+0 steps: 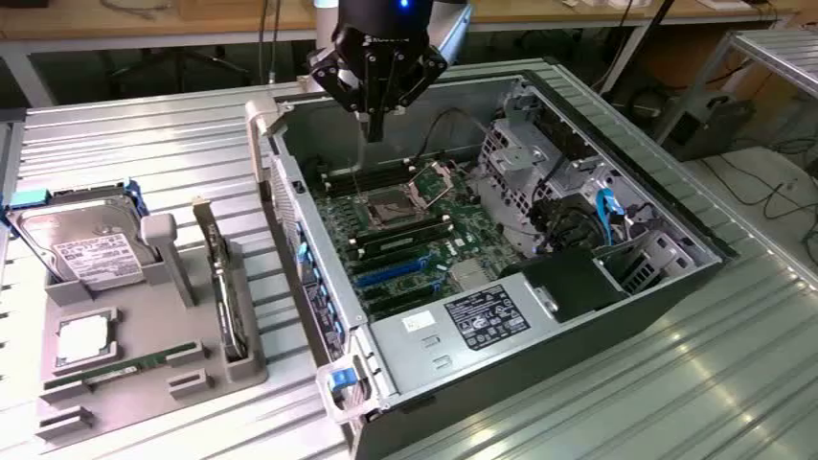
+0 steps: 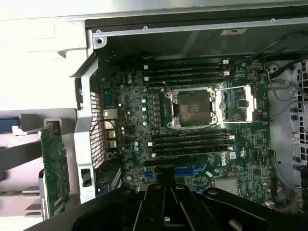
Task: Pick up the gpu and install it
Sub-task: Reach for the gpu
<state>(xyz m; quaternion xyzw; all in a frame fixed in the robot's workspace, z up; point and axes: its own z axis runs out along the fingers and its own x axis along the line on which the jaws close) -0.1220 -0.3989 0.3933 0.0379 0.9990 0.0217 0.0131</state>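
The gpu point(image 1: 228, 299) stands on edge in a slot of the grey holder point(image 1: 192, 383), at the exterior view's left of the open computer case point(image 1: 588, 316). It is a thin dark card with a pale bracket end. The wrist view shows it as a greenish board point(image 2: 53, 168) beside the case wall. My gripper point(image 1: 374, 132) hangs over the far end of the case, above the motherboard point(image 1: 409, 240), well away from the gpu. Its fingers point(image 2: 159, 202) are shut together and hold nothing.
The holder also carries a silver hard drive point(image 1: 90, 254), a square chip point(image 1: 83, 337) and a slim green memory stick point(image 1: 122, 369). The case wall point(image 1: 301, 240) rises between holder and motherboard. Drive cages and blue cables point(image 1: 607, 206) fill the case's other side.
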